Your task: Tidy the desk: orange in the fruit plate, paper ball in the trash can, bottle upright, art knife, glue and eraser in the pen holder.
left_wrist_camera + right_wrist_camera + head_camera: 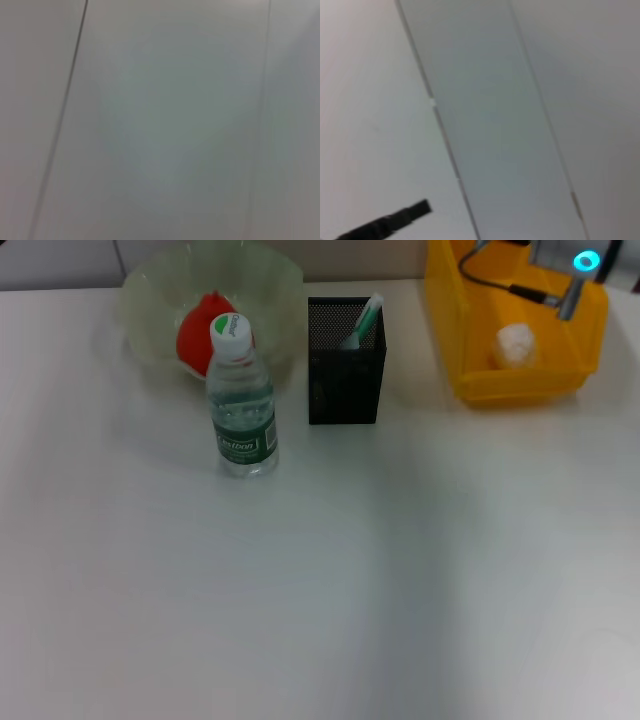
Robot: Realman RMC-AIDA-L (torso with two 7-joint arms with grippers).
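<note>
The orange [200, 328] lies in the pale-green fruit plate [265, 285] at the back left. Just in front of the plate stands the bottle [241, 400], upright, with its white cap on. The black mesh pen holder [346, 370] holds a slim green-and-white item [367, 318]; I cannot tell whether it is the art knife or the glue. The eraser is hidden. The paper ball [514, 344] rests inside the yellow trash can [470, 340]. My right wrist [568, 285] hangs over the trash can's far right side, apart from the paper ball. My left gripper is out of view.
A black cable [490, 282] runs from the right arm across the trash can's opening. Both wrist views show only pale flat surfaces with seams; a black strip [385, 225] crosses a corner of the right wrist view. White tabletop [320, 590] spreads across the front.
</note>
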